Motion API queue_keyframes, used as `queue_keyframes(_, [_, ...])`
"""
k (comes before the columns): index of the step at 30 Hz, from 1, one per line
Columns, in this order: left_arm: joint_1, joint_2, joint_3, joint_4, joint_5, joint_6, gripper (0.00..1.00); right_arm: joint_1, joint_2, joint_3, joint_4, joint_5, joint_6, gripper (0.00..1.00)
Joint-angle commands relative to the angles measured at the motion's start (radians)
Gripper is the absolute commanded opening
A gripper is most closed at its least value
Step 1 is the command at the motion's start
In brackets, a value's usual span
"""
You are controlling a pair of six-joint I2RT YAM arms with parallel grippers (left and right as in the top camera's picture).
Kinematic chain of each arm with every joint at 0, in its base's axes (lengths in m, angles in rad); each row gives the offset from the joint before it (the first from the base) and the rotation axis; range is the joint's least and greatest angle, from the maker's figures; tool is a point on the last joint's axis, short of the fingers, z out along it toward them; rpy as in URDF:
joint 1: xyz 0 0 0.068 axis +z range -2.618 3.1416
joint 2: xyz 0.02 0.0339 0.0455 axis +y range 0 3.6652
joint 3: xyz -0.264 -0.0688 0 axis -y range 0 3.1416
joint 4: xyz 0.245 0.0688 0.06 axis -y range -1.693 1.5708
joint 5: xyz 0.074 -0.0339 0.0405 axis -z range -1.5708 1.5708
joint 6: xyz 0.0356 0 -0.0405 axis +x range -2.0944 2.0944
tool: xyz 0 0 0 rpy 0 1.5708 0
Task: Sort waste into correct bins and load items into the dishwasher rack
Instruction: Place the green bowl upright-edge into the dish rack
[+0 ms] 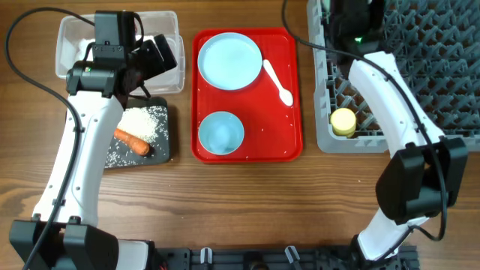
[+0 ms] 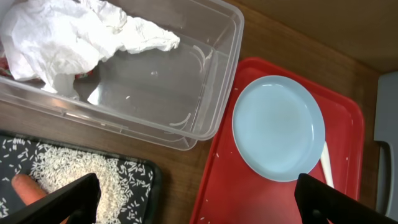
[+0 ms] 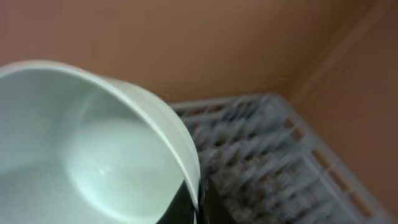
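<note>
— How far along are they?

— Partway, I'd say. The waste looks sorted: napkins (image 2: 62,37) in the clear tub (image 2: 161,81), rice (image 1: 142,124) and the carrot piece (image 1: 131,140) on the black tray (image 1: 169,146). The yellow cup (image 1: 343,121) stands in the rack (image 1: 450,75).

— And what's left?

— The plate (image 1: 229,61), blue bowl (image 1: 220,133) and spoon (image 1: 277,81) lie on the red tray (image 1: 289,135). The right tool (image 3: 189,205) is clamped on the pale green bowl (image 3: 93,155), over the rack. The left tool (image 2: 196,199) hangs by the tub, fingers spread wide, empty.
</note>
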Motion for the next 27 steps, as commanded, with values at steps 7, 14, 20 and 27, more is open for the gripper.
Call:
queue_keyframes(7, [0.004, 0.0, 0.008, 0.0, -0.006, -0.013, 1.0, -0.019, 0.174, 0.009, 0.068, 0.27, -0.522, 0.04])
queue_keyframes(14, [0.004, 0.0, 0.008, 0.0, -0.006, -0.013, 1.0, -0.019, 0.177, 0.0, -0.18, 0.214, -0.326, 0.04])
queue_keyframes(20, [0.004, 0.0, 0.008, 0.0, -0.006, -0.013, 1.0, -0.019, 0.177, -0.005, -0.165, 0.275, -0.307, 0.04])
queue_keyframes(27, [0.004, 0.0, 0.008, 0.0, -0.006, -0.013, 1.0, -0.009, 0.177, -0.006, -0.103, 0.341, -0.391, 0.04])
